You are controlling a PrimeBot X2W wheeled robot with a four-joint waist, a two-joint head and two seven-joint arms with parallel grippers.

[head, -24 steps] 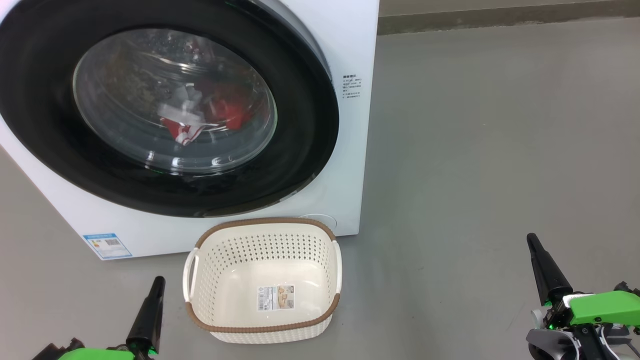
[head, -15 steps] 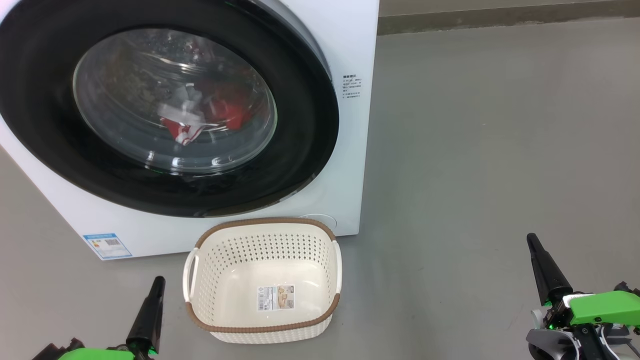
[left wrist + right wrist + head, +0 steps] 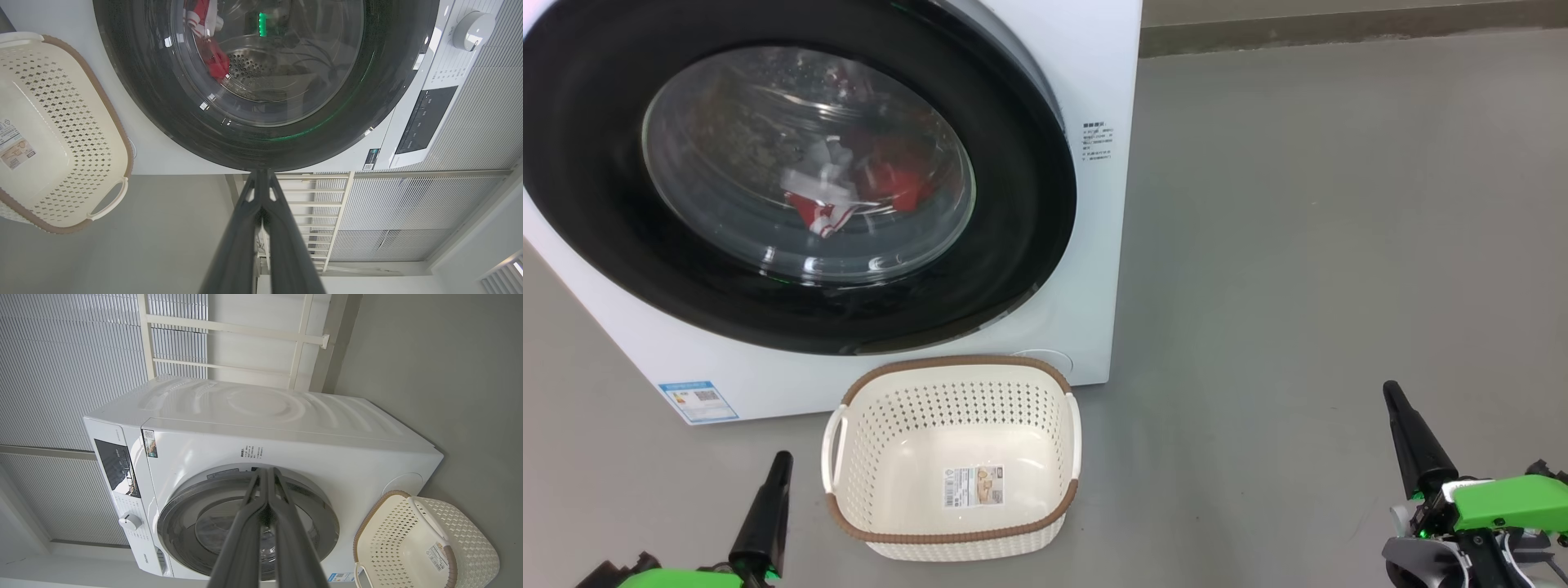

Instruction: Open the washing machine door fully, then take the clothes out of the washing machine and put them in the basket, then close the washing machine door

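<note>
two clenched, empty end effectors flank the basket (image 3: 947, 408), our left end effector (image 3: 778, 472) near it, our right end effector (image 3: 1395, 406) well apart, while beyond the basket the washing machine door (image 3: 1013, 204) is shut on the clothes (image 3: 890, 175), the basket set close, we judge, for short drops.

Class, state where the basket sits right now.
In the head view, the basket sits on the floor at lower centre, just before the washing machine, below its door.
</note>
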